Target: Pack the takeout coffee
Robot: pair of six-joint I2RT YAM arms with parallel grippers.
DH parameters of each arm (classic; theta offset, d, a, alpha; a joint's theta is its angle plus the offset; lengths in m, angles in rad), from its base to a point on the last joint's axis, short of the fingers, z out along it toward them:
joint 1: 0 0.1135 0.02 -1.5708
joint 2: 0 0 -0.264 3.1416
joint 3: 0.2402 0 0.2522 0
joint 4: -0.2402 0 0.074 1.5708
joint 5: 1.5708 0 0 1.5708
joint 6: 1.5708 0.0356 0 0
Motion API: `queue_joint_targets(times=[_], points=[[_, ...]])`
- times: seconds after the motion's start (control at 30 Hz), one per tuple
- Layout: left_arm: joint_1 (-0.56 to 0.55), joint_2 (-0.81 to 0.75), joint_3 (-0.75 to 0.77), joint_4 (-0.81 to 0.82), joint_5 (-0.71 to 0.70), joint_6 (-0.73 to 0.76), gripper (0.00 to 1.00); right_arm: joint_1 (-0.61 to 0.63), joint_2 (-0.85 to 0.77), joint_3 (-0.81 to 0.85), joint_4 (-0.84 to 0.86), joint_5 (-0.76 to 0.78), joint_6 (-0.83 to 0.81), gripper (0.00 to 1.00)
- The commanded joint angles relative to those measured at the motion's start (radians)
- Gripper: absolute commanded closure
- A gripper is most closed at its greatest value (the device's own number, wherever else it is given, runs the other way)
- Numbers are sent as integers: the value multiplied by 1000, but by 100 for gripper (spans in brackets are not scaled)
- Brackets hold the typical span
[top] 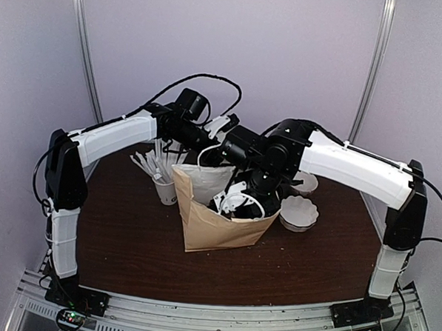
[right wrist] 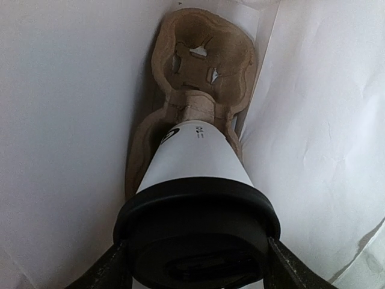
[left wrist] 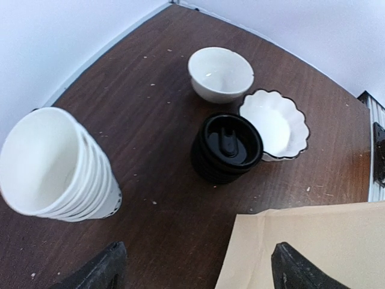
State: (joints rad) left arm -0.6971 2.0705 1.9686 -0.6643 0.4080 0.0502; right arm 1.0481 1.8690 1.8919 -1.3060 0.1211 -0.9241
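The right tool (right wrist: pixel 195 270) grips the white coffee cup (right wrist: pixel 192 153) at its black lid (right wrist: pixel 198 208), one finger on each side. The cup points away from it, its base at a pulp cup carrier (right wrist: pixel 201 54) inside the paper bag (top: pixel 218 228). The cup's black print is too partial to read. The left tool (left wrist: pixel 198 268) gapes empty above the desk (left wrist: pixel 150 150).

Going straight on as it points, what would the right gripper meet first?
Probably the brown moulded-pulp cup carrier, met by the black-lidded white paper cup the right gripper grips; depth unclear.
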Motion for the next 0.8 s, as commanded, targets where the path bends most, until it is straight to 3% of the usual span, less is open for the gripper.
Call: queue_joint_targets(times=[0.0,0.17,0.6,0.77], points=[[11,-111,-44,-1,-85,5,13,-34,87,55,-48,-44,40,47],[11,-219,-135,19,-150,-29,13,-51,125,80,-73,-87,55,47],[11,-395,-221,-5,-280,13,12,-51,204,288,-383,-279,34,47],[11,-424,-257,7,-286,-3,12,-47,177,271,-372,-270,38,47]])
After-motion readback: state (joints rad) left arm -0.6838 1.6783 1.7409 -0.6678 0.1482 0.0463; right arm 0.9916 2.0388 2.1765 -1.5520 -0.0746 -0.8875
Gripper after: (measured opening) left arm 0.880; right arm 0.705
